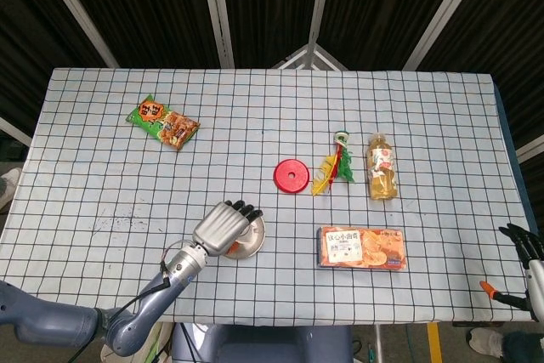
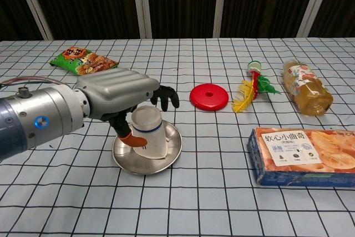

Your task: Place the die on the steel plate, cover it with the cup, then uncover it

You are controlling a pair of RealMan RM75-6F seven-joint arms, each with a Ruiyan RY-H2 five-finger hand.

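The inverted cup (image 2: 147, 138) stood upright on the steel plate (image 2: 173, 147), lower left of centre, hiding the die. The left robot hand (image 2: 119, 94) reached around it from the left, fingers still open and not yet closed on it.

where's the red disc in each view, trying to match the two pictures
Head view: the red disc lies near the middle of the table, just left of the feather toy.
Chest view: the red disc sits centre, slightly right, beyond the steel plate.
Shared landmark: the feather toy lies immediately right of the disc in both views, with the bottle further right.
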